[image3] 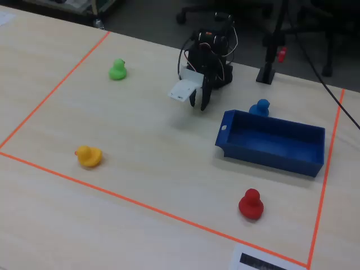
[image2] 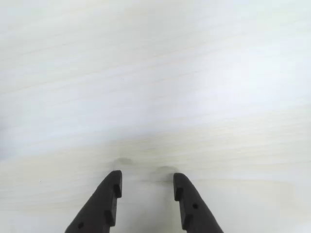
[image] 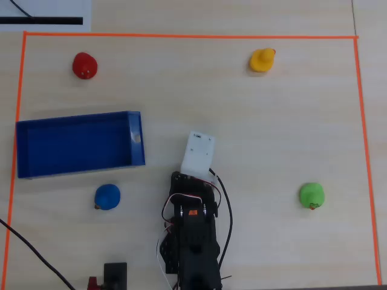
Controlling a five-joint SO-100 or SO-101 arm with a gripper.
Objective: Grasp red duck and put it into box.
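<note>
The red duck (image: 84,65) (image3: 251,203) stands alone near a corner of the taped area, a short way beyond the long side of the box (image: 72,119) (image3: 270,159). This box is a shallow blue tray with nothing in it. My gripper (image2: 146,175) (image3: 198,106) hangs open over bare table close to the arm's base, beside the box's short end with the white mark. Nothing is between its fingers. The wrist view holds only pale wood, with neither duck nor box in it. In the overhead view the white wrist housing (image: 198,154) hides the fingers.
A blue duck (image: 107,197) (image3: 260,107) sits beside the box near the arm's base. A yellow duck (image: 262,60) (image3: 88,156) and a green duck (image: 312,195) (image3: 117,70) stand on the far side. Orange tape (image: 181,36) frames the area. A black stand (image3: 265,73) and cables lie by the base.
</note>
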